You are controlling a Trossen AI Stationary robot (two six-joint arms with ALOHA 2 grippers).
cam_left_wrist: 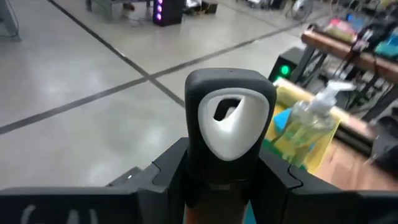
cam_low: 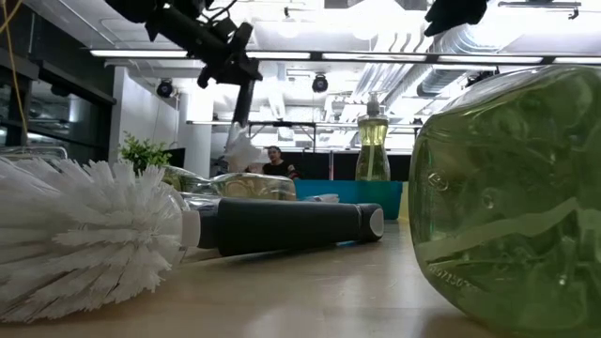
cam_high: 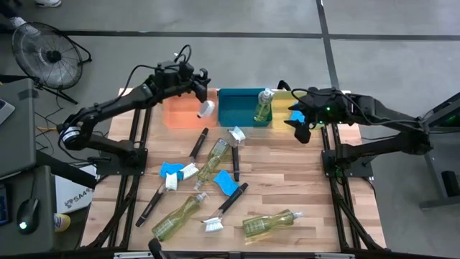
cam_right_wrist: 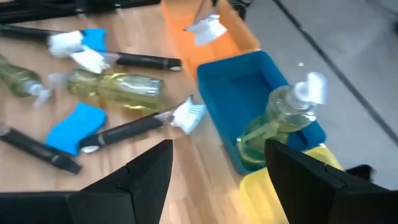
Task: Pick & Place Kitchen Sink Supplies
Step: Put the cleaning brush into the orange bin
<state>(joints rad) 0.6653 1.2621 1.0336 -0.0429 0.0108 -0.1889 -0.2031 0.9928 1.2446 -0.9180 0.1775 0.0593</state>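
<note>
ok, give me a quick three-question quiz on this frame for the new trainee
1. What does the left claw hold over the orange bin?
A) a sponge
B) a brush
C) a bottle
2. True or false: the bottle in the blue bin lies on its side.
3. How many bottles lie flat on the table?

Key: 1 B. 2 false, it stands upright. 3 three.
</note>
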